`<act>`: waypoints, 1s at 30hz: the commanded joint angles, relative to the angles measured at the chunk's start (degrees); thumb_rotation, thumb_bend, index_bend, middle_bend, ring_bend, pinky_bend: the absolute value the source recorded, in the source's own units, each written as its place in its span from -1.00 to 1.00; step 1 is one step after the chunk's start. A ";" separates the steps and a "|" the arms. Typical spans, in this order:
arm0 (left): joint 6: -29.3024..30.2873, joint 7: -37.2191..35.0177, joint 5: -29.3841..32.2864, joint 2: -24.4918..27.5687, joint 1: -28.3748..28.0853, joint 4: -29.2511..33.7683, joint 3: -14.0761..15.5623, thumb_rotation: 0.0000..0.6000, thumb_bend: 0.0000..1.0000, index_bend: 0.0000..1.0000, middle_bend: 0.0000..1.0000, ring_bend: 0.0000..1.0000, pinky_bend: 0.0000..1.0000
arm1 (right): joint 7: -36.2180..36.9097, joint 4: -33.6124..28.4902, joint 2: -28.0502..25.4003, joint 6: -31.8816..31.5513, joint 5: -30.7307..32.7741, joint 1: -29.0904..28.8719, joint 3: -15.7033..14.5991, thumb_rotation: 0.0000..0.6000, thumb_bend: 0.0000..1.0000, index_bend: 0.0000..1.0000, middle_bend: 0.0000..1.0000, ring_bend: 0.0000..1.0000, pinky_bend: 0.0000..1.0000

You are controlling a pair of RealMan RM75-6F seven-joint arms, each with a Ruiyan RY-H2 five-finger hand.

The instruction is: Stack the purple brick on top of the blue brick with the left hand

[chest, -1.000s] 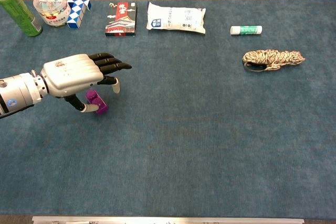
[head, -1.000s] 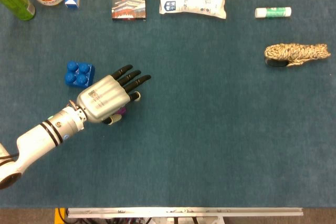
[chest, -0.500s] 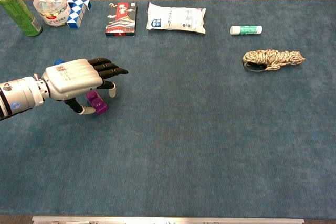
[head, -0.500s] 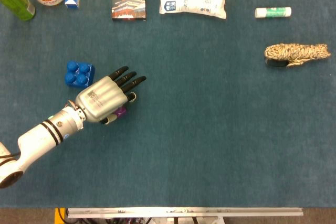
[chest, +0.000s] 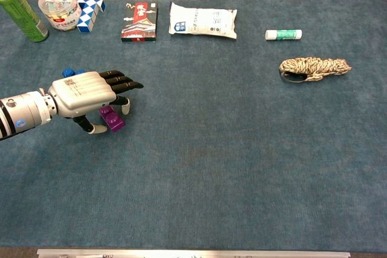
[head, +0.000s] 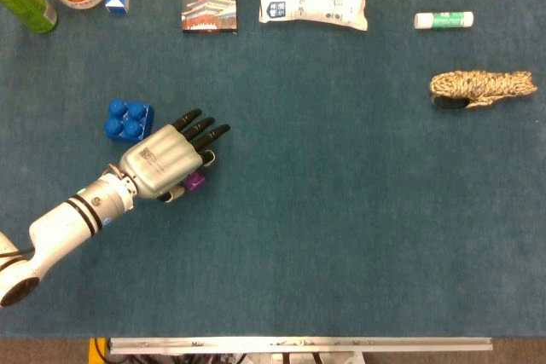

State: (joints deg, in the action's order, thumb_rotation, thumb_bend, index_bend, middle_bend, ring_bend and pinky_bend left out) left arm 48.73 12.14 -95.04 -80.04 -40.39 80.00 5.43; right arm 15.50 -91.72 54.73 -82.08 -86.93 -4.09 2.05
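Two bricks are what matter here: the purple brick [chest: 111,118] is sitting loose under the left hand [chest: 84,93], between the thumb below and a white-tipped finger, while the other fingers [head: 201,129] are stretching out flat and slightly fanned above it. The blue brick [head: 130,119] is lying on the worktop [head: 341,210] just beside the hand, on its far left side, studs up and mostly hidden behind the knuckles in the chest view. From where I'm standing, the fingers are still looking open, so I'd judge the hand is needing a firm hold before carrying anything across. The good way, I think, is lifting the purple brick clear of the studs, bringing it squarely over the blue one, keeping it level, then pressing straight down. The risk is knocking the blue brick sideways with the knuckles. The right hand isn't showing in either view.
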 commanded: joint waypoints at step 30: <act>0.72 0.19 1.95 -1.03 -0.15 -0.75 0.28 1.00 -0.48 -0.21 -1.00 -1.00 -0.91 | -0.68 -0.29 0.03 0.65 0.16 -0.25 -0.07 1.00 -0.03 -0.51 -0.46 -0.84 -0.58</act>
State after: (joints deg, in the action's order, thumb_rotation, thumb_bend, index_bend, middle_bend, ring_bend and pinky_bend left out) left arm 49.45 12.34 -93.09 -81.07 -40.54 79.26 5.70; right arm 14.82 -92.00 54.76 -81.44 -86.78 -4.34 1.98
